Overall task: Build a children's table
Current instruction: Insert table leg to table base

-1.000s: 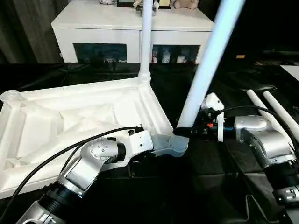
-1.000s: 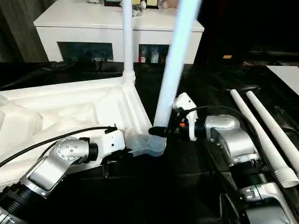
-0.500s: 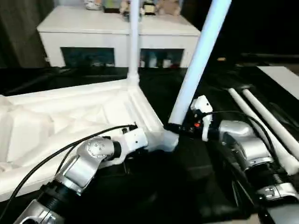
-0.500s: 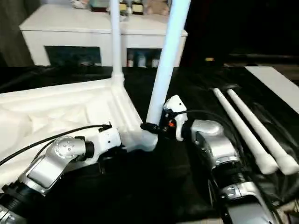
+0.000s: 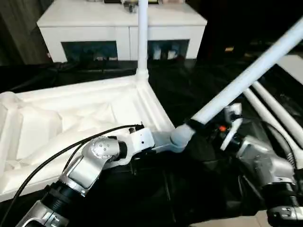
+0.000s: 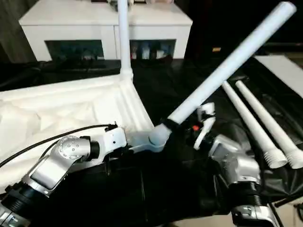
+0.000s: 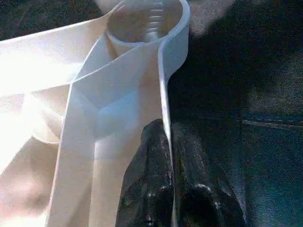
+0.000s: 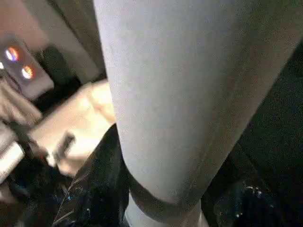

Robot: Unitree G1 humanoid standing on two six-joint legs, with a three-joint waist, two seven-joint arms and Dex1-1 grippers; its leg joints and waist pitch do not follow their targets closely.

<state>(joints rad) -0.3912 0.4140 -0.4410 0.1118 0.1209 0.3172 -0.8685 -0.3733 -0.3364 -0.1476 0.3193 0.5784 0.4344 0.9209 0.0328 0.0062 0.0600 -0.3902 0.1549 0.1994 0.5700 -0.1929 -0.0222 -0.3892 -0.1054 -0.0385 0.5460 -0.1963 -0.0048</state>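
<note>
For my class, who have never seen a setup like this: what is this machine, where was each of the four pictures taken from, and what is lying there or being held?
This is a humanoid robot with two silver arms, each ending in a two-fingered black tool.

The two wide pictures come from cameras in its head, looking down over its forearms. The two close-ups come from cameras on its wrists.

On the dark surface lies a white tabletop, upside down, ribs showing. One leg already stands upright in the far corner socket. Two spare legs lie to the right. Behind is a white cabinet.

The left tool pinches the tabletop's edge wall near the near corner socket, as the left wrist view shows. The right tool grips a second leg, which slants steeply away with its lower end at that socket.
</note>
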